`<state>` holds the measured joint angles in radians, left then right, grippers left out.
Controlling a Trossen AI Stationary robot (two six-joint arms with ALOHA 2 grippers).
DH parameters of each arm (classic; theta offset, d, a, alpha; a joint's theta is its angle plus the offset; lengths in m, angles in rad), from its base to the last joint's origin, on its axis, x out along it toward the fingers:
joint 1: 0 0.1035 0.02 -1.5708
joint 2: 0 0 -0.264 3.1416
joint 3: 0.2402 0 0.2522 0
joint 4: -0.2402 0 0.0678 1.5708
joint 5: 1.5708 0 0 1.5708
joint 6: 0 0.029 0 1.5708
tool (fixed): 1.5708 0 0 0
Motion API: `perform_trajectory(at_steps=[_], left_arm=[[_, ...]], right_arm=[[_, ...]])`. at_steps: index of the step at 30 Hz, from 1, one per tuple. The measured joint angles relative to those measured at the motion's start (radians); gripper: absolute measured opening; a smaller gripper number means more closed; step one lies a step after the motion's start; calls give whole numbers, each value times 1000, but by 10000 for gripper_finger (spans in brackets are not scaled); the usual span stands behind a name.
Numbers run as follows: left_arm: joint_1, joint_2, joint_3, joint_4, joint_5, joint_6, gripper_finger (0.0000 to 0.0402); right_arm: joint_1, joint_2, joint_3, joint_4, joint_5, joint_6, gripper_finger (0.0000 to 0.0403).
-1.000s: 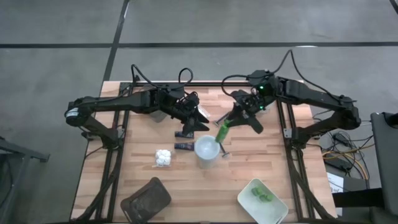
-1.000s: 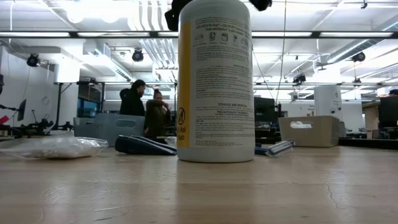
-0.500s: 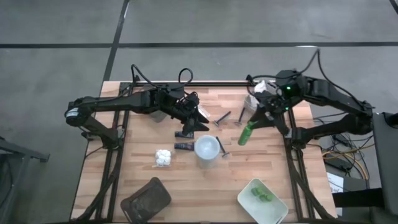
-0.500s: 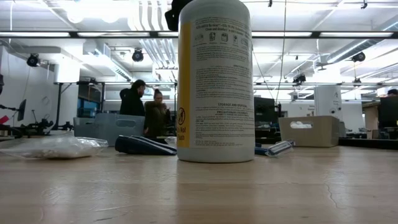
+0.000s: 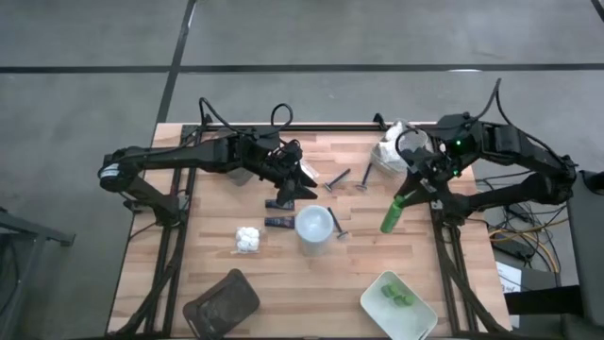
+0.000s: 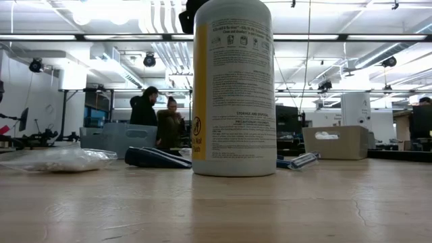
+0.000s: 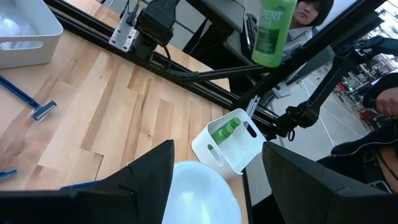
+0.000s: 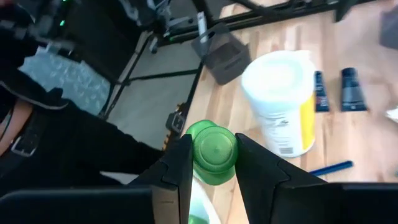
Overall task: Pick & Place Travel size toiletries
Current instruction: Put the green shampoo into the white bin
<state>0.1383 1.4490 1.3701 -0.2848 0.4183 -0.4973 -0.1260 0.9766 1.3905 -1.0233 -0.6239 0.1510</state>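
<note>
A small green bottle is up in the air at the right edge of the desk, pinched in the right claw. The right wrist view shows its round green end tight between the two dark fingers.

On the desk stands a big white bottle with a yellow stripe. Two short dark tubes lie beside it, and a lumpy white packet lies a little farther off. Thin razors lie near the middle. A white tray near the front right corner has green pieces in it. A dark brown tray sits at the front left.

The left claw hangs over the desk near the dark tubes with its fingers spread wide, holding nothing.

The desk is pale wood planks in a black frame. Around it the floor is grey. Across the room are bright ceiling lights, boxes and two people standing far back.
</note>
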Motion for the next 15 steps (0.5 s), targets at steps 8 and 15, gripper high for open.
perform_trajectory(at_steps=[8,15], left_arm=[[0,0,0,0,0,0,248],[0,0,0,0,0,0,248]], right_arm=[[150,37,-4,-6,1,-1,90],[359,60,-21,-21,143,156,93]])
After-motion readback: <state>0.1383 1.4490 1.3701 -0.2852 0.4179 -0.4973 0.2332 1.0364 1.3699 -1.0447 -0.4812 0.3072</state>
